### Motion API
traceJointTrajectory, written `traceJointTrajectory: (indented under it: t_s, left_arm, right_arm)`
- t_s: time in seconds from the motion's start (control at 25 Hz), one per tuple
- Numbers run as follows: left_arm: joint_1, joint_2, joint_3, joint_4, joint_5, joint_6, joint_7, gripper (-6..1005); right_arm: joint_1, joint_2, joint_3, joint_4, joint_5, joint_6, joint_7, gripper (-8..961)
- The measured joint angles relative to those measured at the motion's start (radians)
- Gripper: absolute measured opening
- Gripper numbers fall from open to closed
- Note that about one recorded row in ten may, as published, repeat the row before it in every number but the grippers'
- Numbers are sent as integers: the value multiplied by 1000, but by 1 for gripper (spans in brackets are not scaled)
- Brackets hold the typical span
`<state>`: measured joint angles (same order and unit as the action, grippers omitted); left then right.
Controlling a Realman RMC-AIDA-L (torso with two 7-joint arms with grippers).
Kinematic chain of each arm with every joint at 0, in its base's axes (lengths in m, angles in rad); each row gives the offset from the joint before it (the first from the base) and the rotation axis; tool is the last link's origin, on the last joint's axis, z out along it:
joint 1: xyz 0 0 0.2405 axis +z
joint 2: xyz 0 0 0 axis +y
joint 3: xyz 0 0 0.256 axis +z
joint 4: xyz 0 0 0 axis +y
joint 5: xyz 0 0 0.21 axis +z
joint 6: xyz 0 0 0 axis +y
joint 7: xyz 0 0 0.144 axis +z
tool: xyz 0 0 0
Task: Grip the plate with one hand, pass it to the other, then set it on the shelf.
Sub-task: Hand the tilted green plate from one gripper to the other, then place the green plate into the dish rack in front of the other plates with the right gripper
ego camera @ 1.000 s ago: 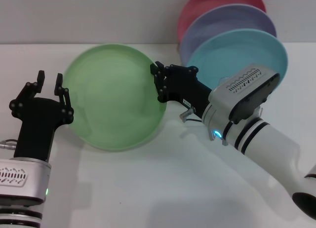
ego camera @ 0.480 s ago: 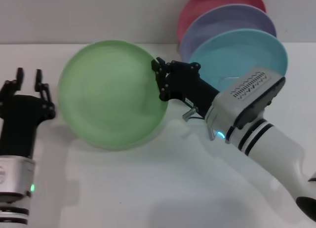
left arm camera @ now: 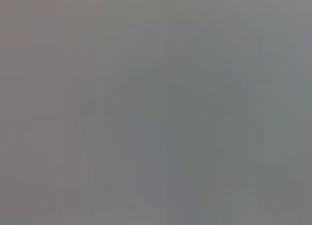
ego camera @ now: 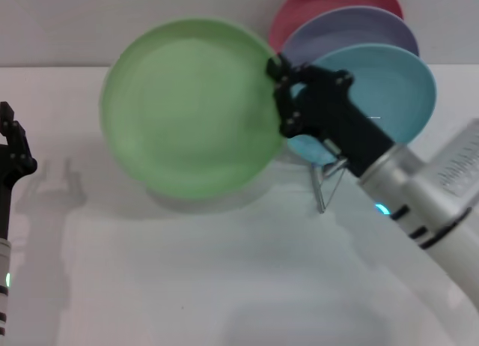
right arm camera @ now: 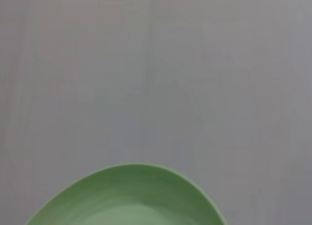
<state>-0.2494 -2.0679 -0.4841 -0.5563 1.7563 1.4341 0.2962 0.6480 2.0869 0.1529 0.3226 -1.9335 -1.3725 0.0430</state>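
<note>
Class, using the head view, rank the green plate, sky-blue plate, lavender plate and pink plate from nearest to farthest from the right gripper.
1. Green plate: held in the right gripper.
2. Sky-blue plate: just behind it.
3. Lavender plate: behind that.
4. Pink plate: rearmost.

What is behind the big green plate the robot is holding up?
Behind the green plate, held by the right gripper, you can see the white table and a grey wall. The blue plate stands beside it. Whatever sits straight behind is hidden.

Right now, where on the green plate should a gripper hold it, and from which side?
At its thin rim, from the robot's right: the green plate is raised with its face showing, and the right gripper already clamps that edge.
</note>
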Motion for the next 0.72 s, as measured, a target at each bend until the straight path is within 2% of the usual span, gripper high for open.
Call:
traceJointTrajectory:
  t_s: [0.08,0.12,0.28,0.32,0.48,0.72]
  left_arm:
    - [-1,1,-18,10,0,-3,-40,287]
    - [-1,1,-18,10,0,-3,-40,287]
    - [7,4,-28,22,5,-4,-108,288]
    - [7,4,-28,22,5,-4,-108,288]
    - [10,5,-23,33,6,-4,-164,289]
    - [10,4,-20,49,6,-28,-263,290]
  right_arm:
    - [-30,-3,0,-22,-1,-98,-53,27]
    - [-30,-3,0,-22,-1,-98,-53,26]
    - [-74,-5,1,-66,-1,-241,-160,26]
    - [-74,-5,1,-66,-1,-241,-160,26]
    - [-108,-6,5,-156,5,-385,-161,25]
    - [-119,-8,16,-281,9,-449,-156,25]
